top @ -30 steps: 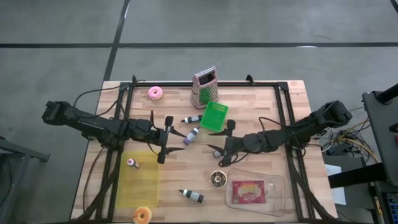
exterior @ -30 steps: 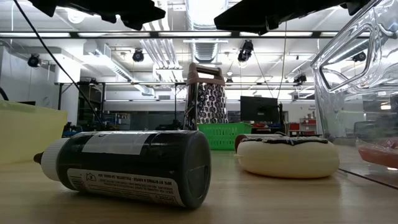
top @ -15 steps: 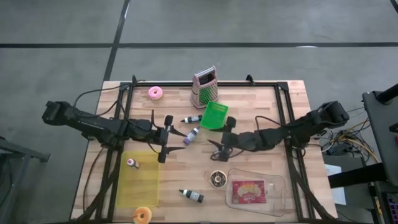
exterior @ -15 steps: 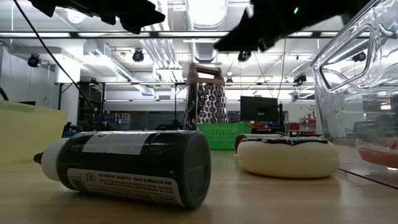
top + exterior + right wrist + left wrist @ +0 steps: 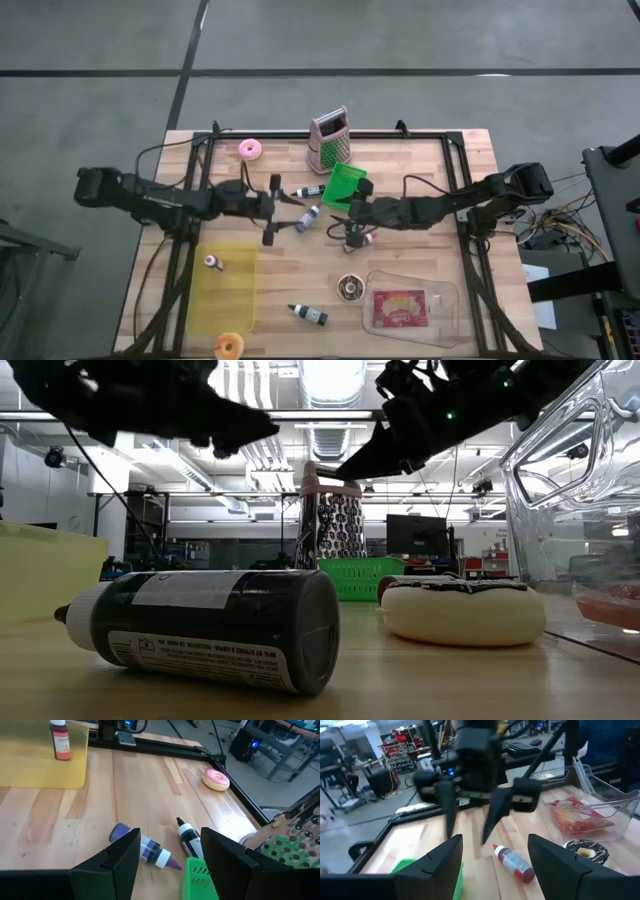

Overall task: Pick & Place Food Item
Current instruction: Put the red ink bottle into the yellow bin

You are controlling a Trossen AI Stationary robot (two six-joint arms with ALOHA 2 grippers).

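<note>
1. A pale wooden bench point(image 5: 420, 170) with a black frame stands on a grey concrete floor; the low view looks across it into a workshop with ceiling lights and shelving.
2. At the far edge stand a box grater point(image 5: 329, 140) and, off to the left, a pink donut point(image 5: 250, 150). A green basket point(image 5: 344, 186) lies tilted just in front of the grater.
3. Near the bench's middle lie two small bottles: a black bottle point(image 5: 308, 191) and a purple bottle point(image 5: 308, 217), close together beside the green basket.
4. The yellow tray point(image 5: 226, 290) sits at the near left with a small red bottle point(image 5: 212, 263) upright in it; an orange donut point(image 5: 229, 346) lies just outside its near edge.
5. Another dark bottle point(image 5: 309, 315) lies on its side near the front, its long axis running left to right, cap toward the left.
6. The chocolate donut point(image 5: 350, 287) lies flat on the bench just left of the clear container point(image 5: 447, 300), which holds a red food packet point(image 5: 399, 307).
7. The left gripper point(image 5: 283, 209) hovers over the middle of the bench, fingers spread and holding nothing, aimed toward the two small bottles.
8. The right gripper point(image 5: 350, 224) faces it from the other side, just by the green basket, fingers apart and empty, with the purple bottle between the two grippers.
</note>
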